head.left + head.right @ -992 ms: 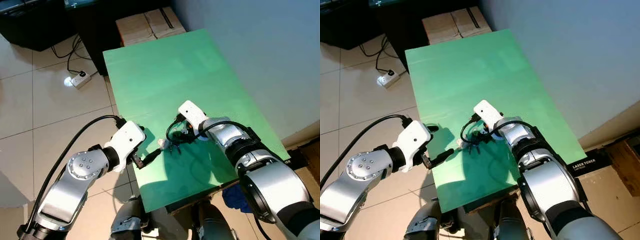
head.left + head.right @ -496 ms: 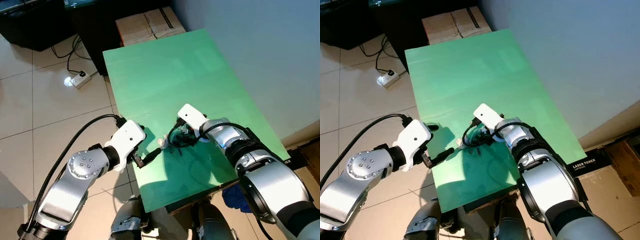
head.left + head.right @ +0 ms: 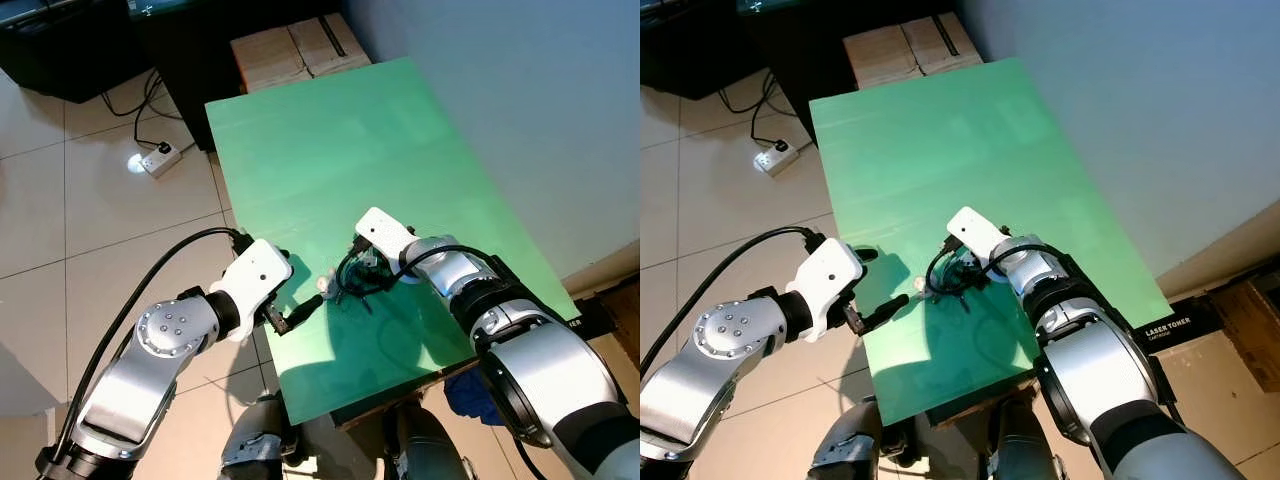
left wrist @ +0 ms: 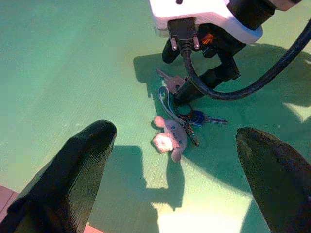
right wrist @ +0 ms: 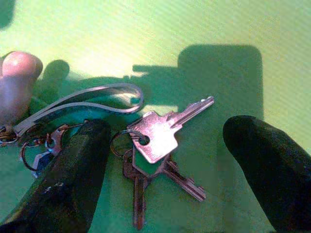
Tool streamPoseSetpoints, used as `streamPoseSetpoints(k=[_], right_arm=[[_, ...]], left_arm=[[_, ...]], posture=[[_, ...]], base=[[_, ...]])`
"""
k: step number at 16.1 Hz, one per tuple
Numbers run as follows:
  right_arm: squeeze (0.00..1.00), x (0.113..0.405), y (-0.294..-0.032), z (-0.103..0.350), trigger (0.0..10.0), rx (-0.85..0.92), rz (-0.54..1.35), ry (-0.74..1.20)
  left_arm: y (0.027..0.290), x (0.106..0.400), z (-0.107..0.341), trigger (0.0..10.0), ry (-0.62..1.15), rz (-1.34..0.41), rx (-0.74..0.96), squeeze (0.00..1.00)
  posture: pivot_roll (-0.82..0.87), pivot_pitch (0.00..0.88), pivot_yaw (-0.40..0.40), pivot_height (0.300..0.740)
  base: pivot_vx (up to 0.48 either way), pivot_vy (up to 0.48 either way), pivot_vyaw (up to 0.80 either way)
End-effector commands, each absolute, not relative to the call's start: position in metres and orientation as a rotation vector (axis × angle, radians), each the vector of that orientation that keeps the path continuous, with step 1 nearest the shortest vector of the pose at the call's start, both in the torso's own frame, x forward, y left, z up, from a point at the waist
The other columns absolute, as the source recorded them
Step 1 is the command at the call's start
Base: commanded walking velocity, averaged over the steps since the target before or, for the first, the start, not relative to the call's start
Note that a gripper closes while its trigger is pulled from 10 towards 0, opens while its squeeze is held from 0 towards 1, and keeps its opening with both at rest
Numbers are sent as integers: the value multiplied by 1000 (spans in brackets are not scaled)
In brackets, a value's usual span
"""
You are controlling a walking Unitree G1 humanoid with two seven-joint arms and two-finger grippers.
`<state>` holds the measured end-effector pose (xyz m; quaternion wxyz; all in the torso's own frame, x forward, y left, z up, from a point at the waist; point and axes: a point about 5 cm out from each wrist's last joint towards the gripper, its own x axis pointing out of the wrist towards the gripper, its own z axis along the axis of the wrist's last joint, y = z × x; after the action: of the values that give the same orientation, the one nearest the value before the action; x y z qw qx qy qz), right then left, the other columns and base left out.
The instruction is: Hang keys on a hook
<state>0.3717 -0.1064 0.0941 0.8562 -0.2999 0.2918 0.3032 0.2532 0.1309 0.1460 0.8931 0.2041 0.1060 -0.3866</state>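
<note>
the right gripper (image 5: 160, 170) is down over the keys (image 5: 155, 145) on the green table (image 3: 330, 150), its two black fingers (image 5: 73, 170) spread apart, one on each side of the bunch, with nothing pinched between them. the spread looks chosen to straddle the silver key heads, so that closing would catch them together. in its wrist view three or so keys fan out from a split ring, lying flat on the table, and a thin strap loop (image 5: 92, 97) curls away from the ring toward a small pink charm (image 5: 17, 73).

the left gripper (image 3: 300, 312) hovers just off the near left edge of the table, close to the charm end of the bunch, its fingers (image 4: 73, 170) wide apart and holding nothing. from there its wrist camera looks straight at the pink charm (image 4: 167, 138), the strap and a blue-headed key (image 4: 199, 117) lying under the right wrist; it seems parked to watch or to help, not to grasp.

the keys are thus on the table near its front left part, not yet lifted. no hook can be made out in these views, so hanging is still far off; the step in hand is the pickup.

beyond the table are a cardboard box (image 3: 295, 50) and a power strip (image 3: 160, 158) on the tiled floor.
</note>
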Motion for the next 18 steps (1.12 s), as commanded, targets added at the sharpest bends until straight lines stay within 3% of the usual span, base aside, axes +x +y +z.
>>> streamPoseSetpoints(k=[1, 2, 3, 4, 5, 6, 18], right_arm=[[0, 373, -103, 97, 9961, -628, 646, 604], [0, 373, -102, 96, 9843, -627, 647, 603], [0, 372, -102, 96, 8471, -625, 648, 603], [0, 372, -102, 96, 8471, -624, 649, 603], [0, 372, -102, 96, 4824, -624, 650, 604], [0, 372, -102, 95, 0, -625, 652, 608], [0, 368, -109, 88, 0, -625, 652, 663]], left_arm=[[128, 249, 146, 10000, 219, -821, 427, 0], [128, 249, 146, 10000, 218, -821, 427, 0], [127, 249, 146, 10000, 218, -822, 427, 0], [127, 249, 146, 10000, 218, -822, 427, 0], [127, 249, 146, 10000, 217, -823, 427, 0], [127, 249, 146, 10000, 215, -825, 428, 0], [127, 252, 148, 10000, 211, -829, 437, 0]], posture=[[-33, 318, 49, 718], [-34, 317, 49, 718], [-34, 315, 49, 718], [-36, 312, 50, 718], [-36, 312, 50, 718], [-36, 310, 51, 718], [-37, 302, 55, 718]], base=[[0, 0, 0], [0, 0, 0], [0, 0, 0], [0, 0, 0], [0, 0, 0], [0, 0, 0], [0, 0, 0]])
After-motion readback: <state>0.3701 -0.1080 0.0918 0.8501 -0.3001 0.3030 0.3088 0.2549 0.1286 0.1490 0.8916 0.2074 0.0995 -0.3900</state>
